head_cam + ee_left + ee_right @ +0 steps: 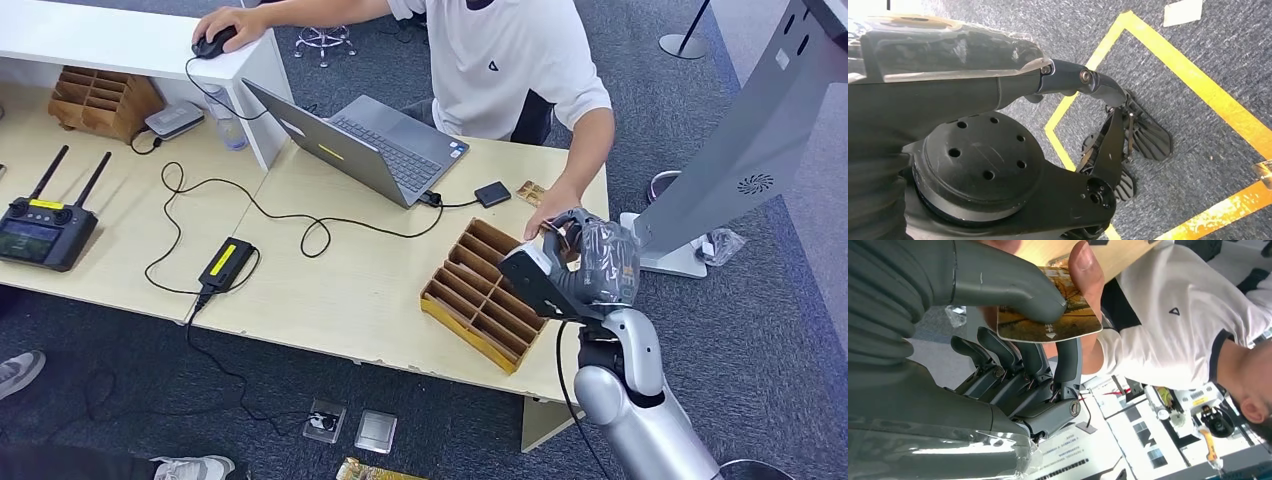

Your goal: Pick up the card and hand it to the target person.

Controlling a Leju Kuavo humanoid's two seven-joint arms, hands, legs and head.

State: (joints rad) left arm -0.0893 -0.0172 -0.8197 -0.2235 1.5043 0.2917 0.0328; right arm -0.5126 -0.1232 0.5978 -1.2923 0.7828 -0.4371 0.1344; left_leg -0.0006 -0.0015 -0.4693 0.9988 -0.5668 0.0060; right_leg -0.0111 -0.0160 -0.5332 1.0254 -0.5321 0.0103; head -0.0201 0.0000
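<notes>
A gold-brown card [1048, 322] is pinched between the thumb and fingers of my right hand [1013, 370]. A person's thumb [1087, 265] presses on the same card from the other side, with their fingers behind it. In the head view my right hand [585, 265] is raised over the table's right end, and the person's hand [553, 210] meets it there. The person in the white shirt [500, 60] sits behind the table. My left hand [1073, 82] hangs by my body above the floor, a finger stretched out and nothing in it.
A wooden slotted organizer [480, 295] lies on the table [340, 290] just left of my right hand. Another small card [531, 192] and an open laptop [370, 145] lie further back. Cables cross the tabletop. A grey stand [740, 150] rises at the right.
</notes>
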